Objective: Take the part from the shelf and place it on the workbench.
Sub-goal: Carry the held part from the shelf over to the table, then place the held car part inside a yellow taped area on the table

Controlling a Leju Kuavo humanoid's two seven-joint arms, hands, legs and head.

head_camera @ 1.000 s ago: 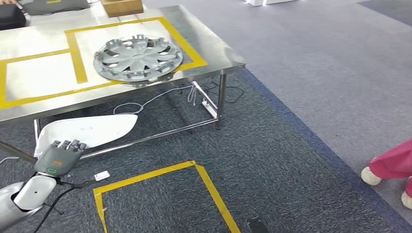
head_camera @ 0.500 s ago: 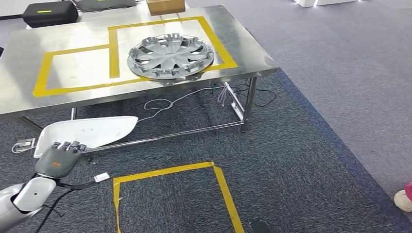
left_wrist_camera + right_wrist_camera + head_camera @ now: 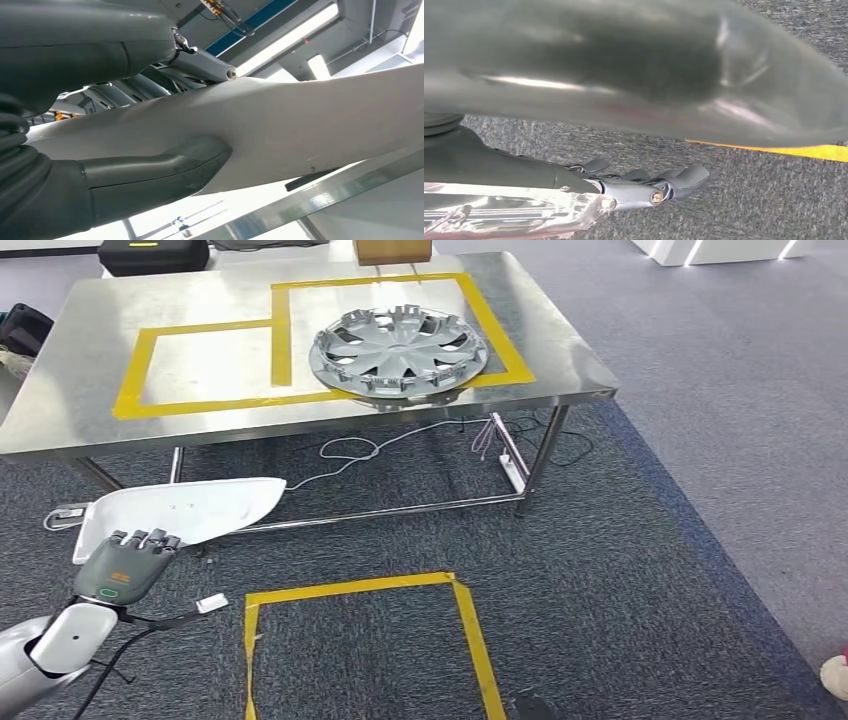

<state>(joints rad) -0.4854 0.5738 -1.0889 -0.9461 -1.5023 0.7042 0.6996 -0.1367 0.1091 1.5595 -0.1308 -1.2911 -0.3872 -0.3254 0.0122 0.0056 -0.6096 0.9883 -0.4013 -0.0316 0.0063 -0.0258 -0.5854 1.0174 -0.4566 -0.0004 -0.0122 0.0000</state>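
The view had swung until the bench faced the robot squarely. The left hand gripped the white part, low before the bench's front edge, unplaced. The right hand hung with fingers loosely curled, empty.

steel table on thin legs, its top marked with yellow tape in two joined rectangles. silver hubcap on the right rectangle, near the front edge. black case and brown box at the far edge. cables and a power strip under the table. dark grey carpet, paler grey to the right. open yellow tape square on the floor in front. ceiling strip lights in the left wrist view.
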